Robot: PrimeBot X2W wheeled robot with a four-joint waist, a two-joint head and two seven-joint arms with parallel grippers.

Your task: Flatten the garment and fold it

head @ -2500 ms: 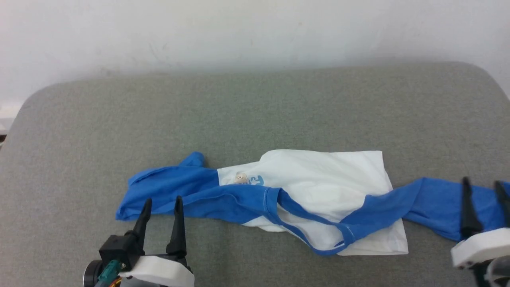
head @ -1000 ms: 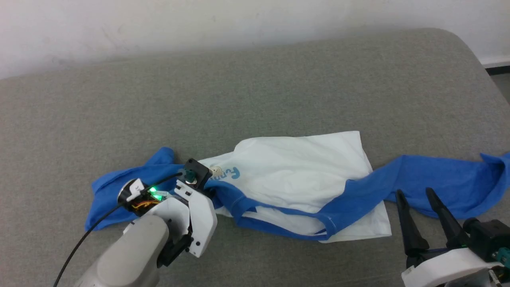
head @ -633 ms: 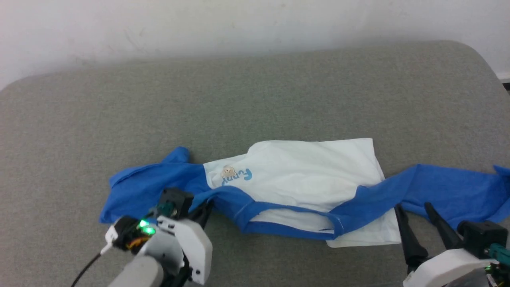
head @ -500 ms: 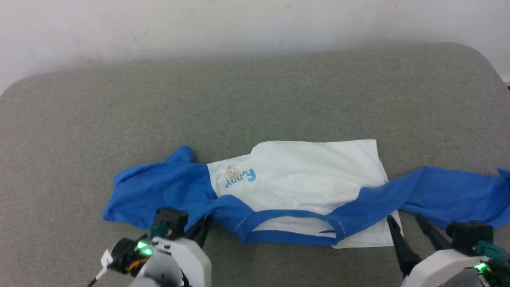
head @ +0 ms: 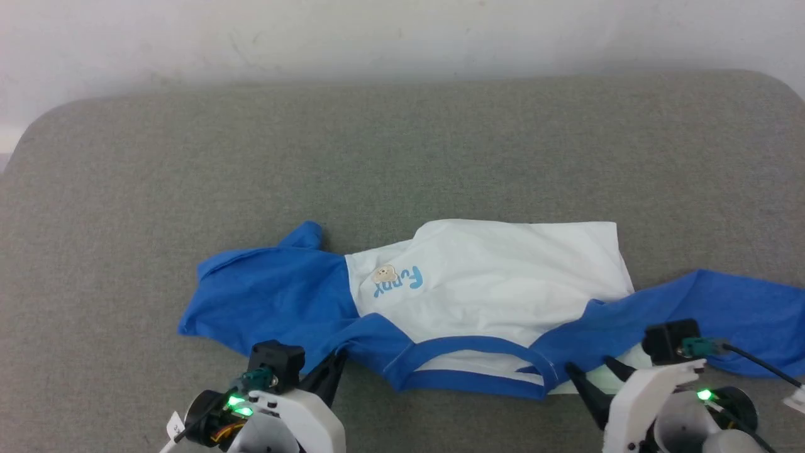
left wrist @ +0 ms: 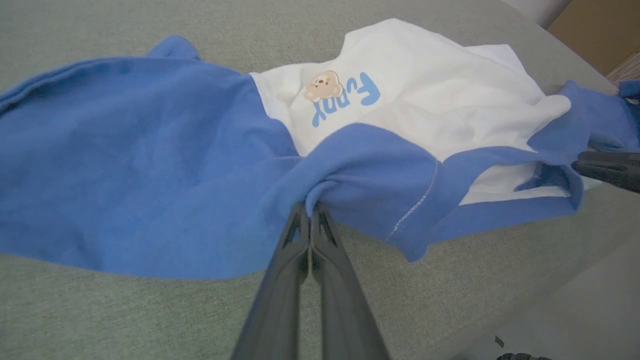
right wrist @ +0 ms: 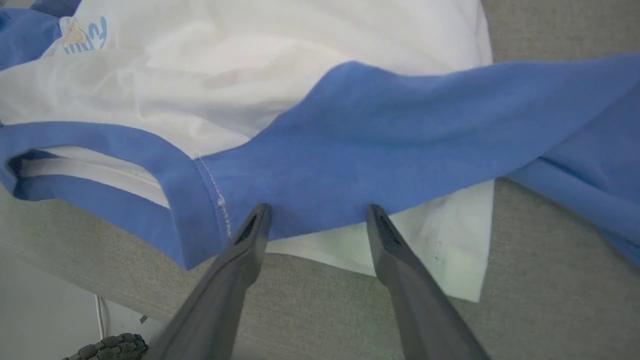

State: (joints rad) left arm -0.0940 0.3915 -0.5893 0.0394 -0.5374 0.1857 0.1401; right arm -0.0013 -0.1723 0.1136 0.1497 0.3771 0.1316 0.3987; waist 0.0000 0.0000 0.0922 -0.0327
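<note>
The garment (head: 503,283) lies spread sideways on the grey padded surface (head: 402,157), white body in the middle, blue neckline band (head: 471,379) toward the front. One blue sleeve (head: 270,299) is bunched at the left, the other sleeve (head: 729,308) stretches right. My left gripper (head: 332,370) is shut on a pinch of blue shoulder cloth (left wrist: 350,170) beside the neckline; the wrist view shows my left gripper (left wrist: 311,209) with its jaws pressed together. My right gripper (head: 589,366) stands open, and in its wrist view the right gripper (right wrist: 316,210) has both tips at the edge of the right blue shoulder (right wrist: 350,165).
The padded surface's front edge (right wrist: 75,270) runs just below both grippers, with floor beneath it. A white wall (head: 402,31) stands behind. A black cable (head: 755,371) trails from my right wrist. The other arm's dark finger (left wrist: 607,167) shows at the right of the left wrist view.
The head camera has shifted. My left gripper went down to the left shoulder and shut on it, drawing the neckline toward the front. My right gripper moved left to the right shoulder, still open.
</note>
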